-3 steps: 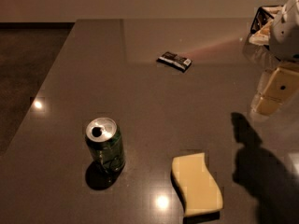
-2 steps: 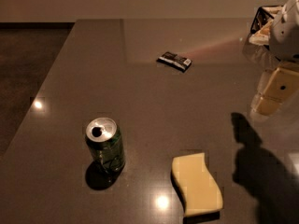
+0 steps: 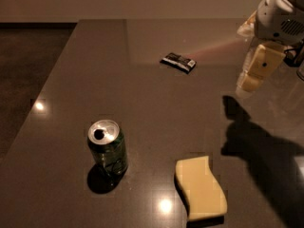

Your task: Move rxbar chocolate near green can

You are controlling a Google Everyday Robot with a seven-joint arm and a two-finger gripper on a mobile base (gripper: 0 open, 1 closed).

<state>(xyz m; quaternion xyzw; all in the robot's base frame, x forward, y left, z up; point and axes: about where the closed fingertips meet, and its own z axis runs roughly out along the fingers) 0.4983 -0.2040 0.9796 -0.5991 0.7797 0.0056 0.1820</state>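
The rxbar chocolate [image 3: 178,62], a small dark wrapper with a white patch, lies flat on the far middle of the dark table [image 3: 142,113]. The green can [image 3: 108,148] stands upright at the near left, silver top open. My gripper [image 3: 255,70] hangs above the table at the far right, to the right of the bar and well apart from it. It holds nothing that I can see. Its shadow falls on the table below it.
A pale yellow wavy sponge [image 3: 202,188] lies at the near middle, right of the can. The table's left edge [image 3: 45,87] drops off to dark floor. A pale object [image 3: 248,25] sits behind the arm at the far right.
My gripper has moved a little left and towards the far side, closer to the bar. The bar, can and sponge have not moved.
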